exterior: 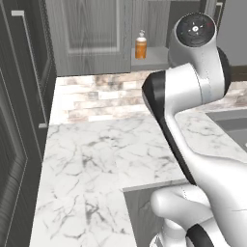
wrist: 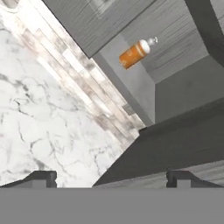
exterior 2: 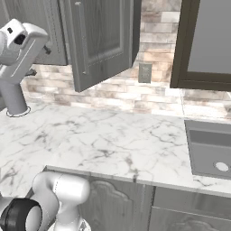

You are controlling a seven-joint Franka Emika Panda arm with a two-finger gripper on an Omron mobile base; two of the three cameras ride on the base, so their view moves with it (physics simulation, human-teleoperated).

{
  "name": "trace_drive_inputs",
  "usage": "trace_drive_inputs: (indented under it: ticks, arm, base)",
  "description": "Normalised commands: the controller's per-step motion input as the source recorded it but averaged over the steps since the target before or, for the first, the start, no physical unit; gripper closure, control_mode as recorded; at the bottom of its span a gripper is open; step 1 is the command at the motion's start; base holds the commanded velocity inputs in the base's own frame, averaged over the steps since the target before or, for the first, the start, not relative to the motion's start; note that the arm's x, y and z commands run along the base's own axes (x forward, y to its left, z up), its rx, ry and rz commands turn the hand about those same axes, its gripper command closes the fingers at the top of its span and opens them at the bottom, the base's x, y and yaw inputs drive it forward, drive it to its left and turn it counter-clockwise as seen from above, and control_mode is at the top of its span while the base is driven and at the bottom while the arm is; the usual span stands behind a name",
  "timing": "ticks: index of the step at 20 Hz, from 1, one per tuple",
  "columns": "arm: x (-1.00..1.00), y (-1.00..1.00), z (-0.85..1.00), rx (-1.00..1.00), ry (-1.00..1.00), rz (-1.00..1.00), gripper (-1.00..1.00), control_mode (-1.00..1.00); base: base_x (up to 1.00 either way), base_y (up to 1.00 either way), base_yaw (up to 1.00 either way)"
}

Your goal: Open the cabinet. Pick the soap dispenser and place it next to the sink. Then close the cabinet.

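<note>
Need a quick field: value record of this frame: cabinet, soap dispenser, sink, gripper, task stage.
cabinet: door swung open, shelf exposed
soap dispenser: orange bottle with white pump, upright on the shelf, untouched
sink: grey basin set in the marble countertop, right of the cabinet
gripper: fingertips apart, open, nothing between them, aimed toward the shelf, apart from the bottle
task stage: cabinet opened; pick not yet done; place and close remain
</note>
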Motion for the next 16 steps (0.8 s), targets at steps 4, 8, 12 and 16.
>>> trace_drive_inputs:
  ticks: [4, 8, 12, 16]
  arm:
    - [1.00, 0.00, -0.32, -0.04, -0.12, 0.00, -1.00, -1.00]
    - [0.71, 0.00, -0.11, -0.05, -0.12, 0.00, -1.00, -1.00]
    - [0.45, 0.00, -0.01, -0.11, -0.02, 0.00, -1.00, -1.00]
    - [0.03, 0.00, 0.02, -0.15, 0.00, -0.03, -1.00, -1.00]
  base:
    - [0.00, 0.00, 0.00]
    - [0.00, 0.00, 0.00]
    - [0.00, 0.00, 0.00]
    - [0.00, 0.00, 0.00]
